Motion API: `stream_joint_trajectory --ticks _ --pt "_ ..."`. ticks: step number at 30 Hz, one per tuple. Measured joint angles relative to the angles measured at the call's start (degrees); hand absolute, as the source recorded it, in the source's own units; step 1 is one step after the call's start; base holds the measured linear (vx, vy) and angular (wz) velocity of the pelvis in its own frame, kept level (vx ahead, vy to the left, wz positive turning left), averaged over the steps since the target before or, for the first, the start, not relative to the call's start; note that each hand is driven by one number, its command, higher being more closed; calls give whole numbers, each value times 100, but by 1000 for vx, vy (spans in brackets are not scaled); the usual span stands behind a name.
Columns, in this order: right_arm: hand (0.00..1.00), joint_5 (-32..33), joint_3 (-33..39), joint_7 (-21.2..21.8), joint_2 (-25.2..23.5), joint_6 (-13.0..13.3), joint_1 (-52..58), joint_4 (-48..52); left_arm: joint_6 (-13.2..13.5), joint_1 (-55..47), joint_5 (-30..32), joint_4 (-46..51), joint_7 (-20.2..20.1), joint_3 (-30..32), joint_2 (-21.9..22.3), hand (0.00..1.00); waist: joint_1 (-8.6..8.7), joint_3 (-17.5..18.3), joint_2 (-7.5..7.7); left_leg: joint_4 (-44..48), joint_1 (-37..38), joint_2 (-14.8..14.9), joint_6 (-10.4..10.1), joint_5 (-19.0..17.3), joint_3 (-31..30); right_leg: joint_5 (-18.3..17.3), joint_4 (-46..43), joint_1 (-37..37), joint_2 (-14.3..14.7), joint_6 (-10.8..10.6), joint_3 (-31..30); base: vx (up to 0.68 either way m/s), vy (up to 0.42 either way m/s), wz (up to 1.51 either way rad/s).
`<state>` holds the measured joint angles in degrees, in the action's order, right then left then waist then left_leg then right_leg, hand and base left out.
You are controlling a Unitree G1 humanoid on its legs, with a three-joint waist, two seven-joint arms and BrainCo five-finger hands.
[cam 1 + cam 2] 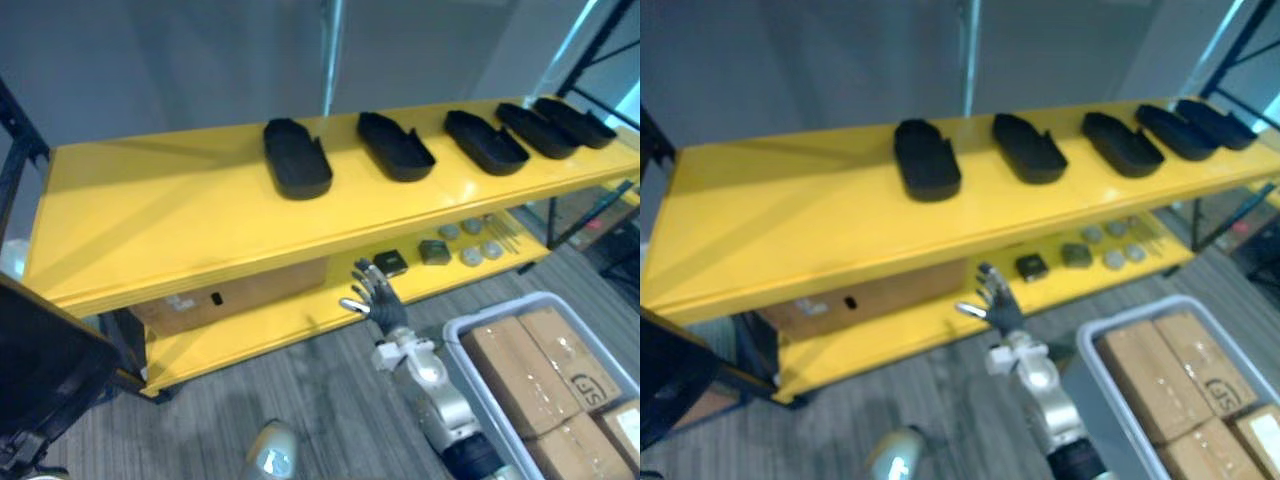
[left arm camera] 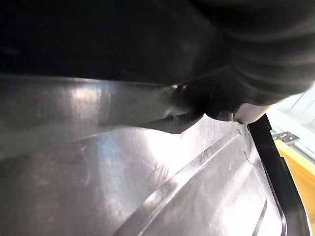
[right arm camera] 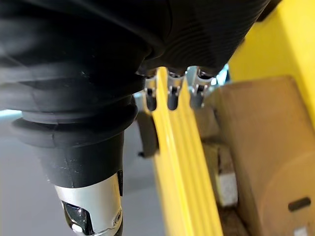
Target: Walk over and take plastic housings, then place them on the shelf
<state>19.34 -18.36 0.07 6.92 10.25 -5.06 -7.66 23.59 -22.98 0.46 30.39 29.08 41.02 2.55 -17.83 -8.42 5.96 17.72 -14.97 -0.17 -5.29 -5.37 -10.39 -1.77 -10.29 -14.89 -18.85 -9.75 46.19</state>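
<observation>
Several black plastic housings lie in a row on the yellow shelf's top board [image 1: 150, 210], among them the left one [image 1: 296, 158], the middle one [image 1: 395, 146] and another to the right [image 1: 485, 141]. One more large black housing [image 1: 45, 375] shows at the lower left edge. Its glossy surface [image 2: 147, 187] lies right against my left hand [image 2: 256, 44], and that hand's grip is hidden. My right hand [image 1: 376, 297] hangs open below the top board's front edge, holding nothing. In the right wrist view its fingers [image 3: 170, 96] point along the yellow edge.
On the lower shelf board stand a cardboard box [image 1: 235, 295] and small dark and grey parts [image 1: 435, 250]. A grey bin [image 1: 470, 330] with cardboard boxes stands on the floor at the lower right. Black rack posts [image 1: 600, 45] rise at the far right.
</observation>
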Motion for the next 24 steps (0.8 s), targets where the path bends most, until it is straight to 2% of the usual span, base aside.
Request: stream_joint_trajectory --ticks 2,3,5,6,7,8,9,11,12,13,14,16,18,19,23,24 --pt "0 -92 90 6 3 133 96 117 109 71 4 151 -185 -181 -111 100 58 -28 1 -116 12 -57 -4 101 -193 21 -193 26 -9 31 -291 -24 -3 57" --pt "0 -105 149 5 4 234 206 214 213 88 -7 222 -367 -280 -291 100 137 -34 -8 -227 22 -104 1 213 -341 33 -404 94 -25 48 -585 -10 -27 77" --pt "0 -186 226 -22 7 334 326 296 258 112 -21 332 -677 -439 -573 100 232 -79 -34 -430 122 -144 -3 387 -592 71 -835 213 -42 105 -1041 2 -60 70" --pt "0 -296 306 -61 12 371 333 311 263 168 -42 372 -887 -565 -729 100 300 -139 -105 -604 185 -100 -6 527 -748 -178 -1101 334 -23 311 -1319 -15 -97 59" --pt "0 -400 346 -121 42 415 292 311 255 253 -64 366 -1002 -654 -825 100 319 -162 -91 -705 188 -99 -36 612 -814 -605 -1109 412 76 397 -1439 -62 -144 41" --pt "0 -540 378 -174 113 501 114 303 256 336 -200 361 -1142 -734 -889 100 309 -270 -62 -743 183 -110 -77 690 -776 -786 -919 544 189 522 -1512 -113 -144 8" --pt "0 -623 401 -194 162 533 -2 301 257 341 -279 331 -1192 -782 -888 100 300 -335 -86 -729 183 -105 -106 707 -743 -869 -897 501 187 530 -1464 -164 -125 -31" --pt "0 -730 682 -328 303 746 -418 323 266 326 -532 290 -1347 -895 -907 100 296 -548 -309 -844 114 113 -228 839 -510 -990 -562 615 403 312 -1701 -212 -70 -60" --pt "0 -731 763 -377 327 751 -486 347 280 333 -625 290 -1414 -909 -923 100 297 -572 -324 -902 70 145 -215 857 -449 -1069 -477 688 409 194 -1711 -242 -89 -58" --pt "0 -836 925 -476 438 751 -596 404 397 406 -894 240 -1563 -1060 -907 100 342 -739 -459 -1031 75 241 -203 993 -325 -1133 -378 733 435 -36 -1778 -267 -80 -38" --pt "0 -940 1054 -567 544 749 -611 433 457 464 -1039 239 -1763 -1223 -904 100 454 -838 -575 -1182 81 363 -156 1084 -220 -1164 -429 871 464 53 -1814 -260 -59 -27" --pt "0 -952 1158 -649 618 747 -612 489 620 571 -1139 238 -2006 -1321 -1024 100 612 -878 -571 -1436 92 502 -84 1164 105 -1164 -534 1126 454 72 -1973 -188 1 -30" --pt "0 -952 1300 -648 656 754 -611 600 656 784 -1142 227 -2115 -1418 -1210 100 637 -970 -587 -1421 90 534 -119 1335 208 -1163 -659 1283 449 70 -2136 -72 21 -45" --pt "0 -955 1412 -649 658 754 -617 635 661 984 -1137 189 -2158 -1556 -1371 100 667 -1014 -547 -1444 79 521 -137 1350 354 -1151 -724 1422 381 51 -2277 -32 46 -41" --pt "0 -951 1615 -633 658 803 -651 682 653 1512 -1115 2 -2067 -1756 -1588 100 867 -1259 -487 -1502 70 418 -153 1416 612 -1045 -798 1652 206 -74 -2552 1 55 -26" --pt "0 -940 1632 -559 654 822 -617 683 625 1522 -1104 -54 -1900 -1773 -1567 100 961 -1296 -499 -1514 69 382 -151 1414 660 -1017 -812 1691 164 -116 -2616 29 20 -17"
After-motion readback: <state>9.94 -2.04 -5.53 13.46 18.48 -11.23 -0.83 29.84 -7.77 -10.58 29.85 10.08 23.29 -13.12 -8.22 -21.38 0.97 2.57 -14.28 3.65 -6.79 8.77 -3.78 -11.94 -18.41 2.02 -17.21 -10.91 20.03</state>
